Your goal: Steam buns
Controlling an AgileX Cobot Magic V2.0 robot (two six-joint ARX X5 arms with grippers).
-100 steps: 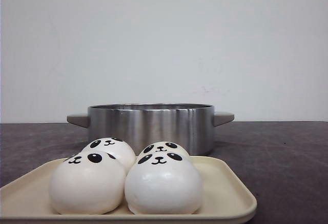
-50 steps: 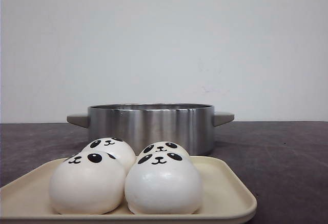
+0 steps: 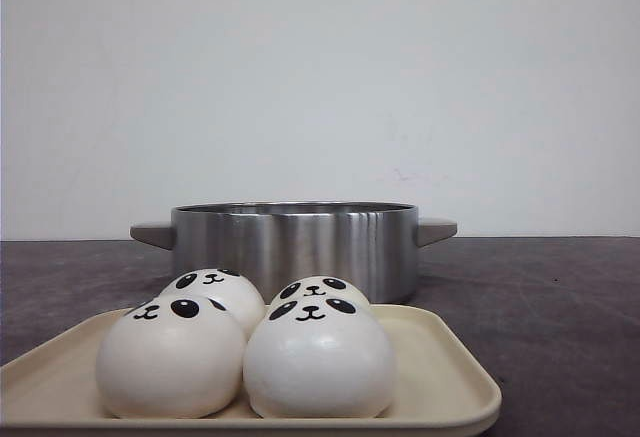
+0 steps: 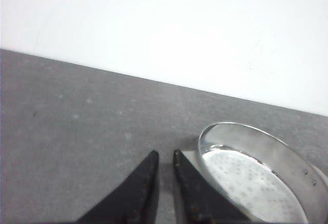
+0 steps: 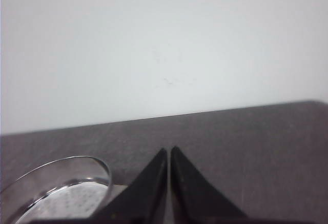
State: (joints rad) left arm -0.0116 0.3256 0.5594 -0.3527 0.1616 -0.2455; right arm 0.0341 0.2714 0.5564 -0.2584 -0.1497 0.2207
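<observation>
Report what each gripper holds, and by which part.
Nothing is held. The left gripper and right gripper are both empty; all four buns sit on the tray.

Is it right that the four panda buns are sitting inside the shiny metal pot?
Not quite. The four panda buns sit on the cream tray, in front of the shiny metal pot, not inside it. The front view shows this.

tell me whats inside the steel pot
The pot holds a perforated steamer plate, bare where the wrist views show it. No buns inside; part of the floor is out of view.
</observation>
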